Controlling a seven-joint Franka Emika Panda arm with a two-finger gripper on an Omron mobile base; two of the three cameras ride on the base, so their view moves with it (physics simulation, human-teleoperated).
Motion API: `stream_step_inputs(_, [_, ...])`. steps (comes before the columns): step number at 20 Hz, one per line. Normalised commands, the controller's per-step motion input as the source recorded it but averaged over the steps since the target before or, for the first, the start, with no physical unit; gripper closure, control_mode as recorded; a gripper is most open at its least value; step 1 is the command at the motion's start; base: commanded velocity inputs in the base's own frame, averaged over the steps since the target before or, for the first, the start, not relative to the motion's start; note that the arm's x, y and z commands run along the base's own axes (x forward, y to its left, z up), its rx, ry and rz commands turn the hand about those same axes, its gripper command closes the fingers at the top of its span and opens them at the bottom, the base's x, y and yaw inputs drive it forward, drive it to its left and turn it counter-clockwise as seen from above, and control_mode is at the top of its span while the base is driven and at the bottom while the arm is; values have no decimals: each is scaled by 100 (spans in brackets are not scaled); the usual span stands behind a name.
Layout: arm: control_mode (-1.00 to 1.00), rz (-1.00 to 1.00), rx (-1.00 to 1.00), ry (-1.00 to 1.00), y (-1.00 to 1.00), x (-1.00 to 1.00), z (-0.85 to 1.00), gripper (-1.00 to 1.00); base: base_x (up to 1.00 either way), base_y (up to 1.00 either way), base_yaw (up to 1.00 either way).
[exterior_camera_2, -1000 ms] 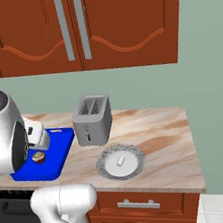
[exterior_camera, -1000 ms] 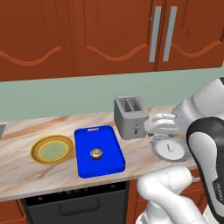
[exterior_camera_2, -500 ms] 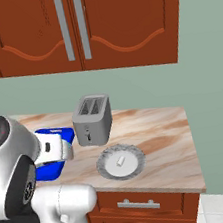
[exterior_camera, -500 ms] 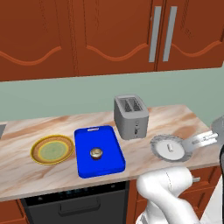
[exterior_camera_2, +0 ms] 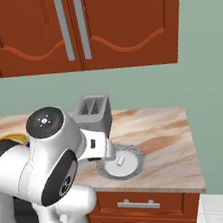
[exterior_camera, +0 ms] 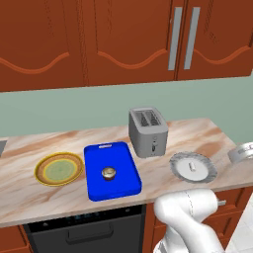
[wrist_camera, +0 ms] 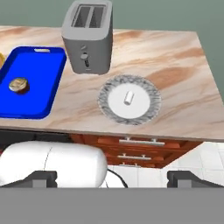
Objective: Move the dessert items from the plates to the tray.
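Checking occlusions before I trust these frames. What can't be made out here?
- Blue tray and yellow plate, right base view: almost wholly hidden behind the arm.
- Cupcake, hand view: too small to make out its wrapper.
- White piece on the grey plate: too small to identify.
- Gripper, hand view: fingertips sit wide apart but are cut by the bottom edge.
- Toaster: slot contents not visible.

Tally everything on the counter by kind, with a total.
Plates: 2, yellow-rimmed plate and grey plate
Trays: 1, blue tray
Dessert items: 2, cupcake and white piece
Toasters: 1, toaster
Total: 6
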Motion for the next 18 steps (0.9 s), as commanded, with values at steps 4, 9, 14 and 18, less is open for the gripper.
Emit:
stream_step_inputs(4, [-100, -15, 0, 6, -93, 55, -27, -100, 0, 0, 0])
stream_step_inputs(9, [-100, -16, -3, 4, -65, 40, -29, -100, 0, 0, 0])
stream_step_inputs(14, [-100, -15, -12, 0, -13, 68, -46, -100, 0, 0, 0])
stream_step_inputs(18, [-100, -7, -10, 0, -5, 81, -52, -100, 0, 0, 0])
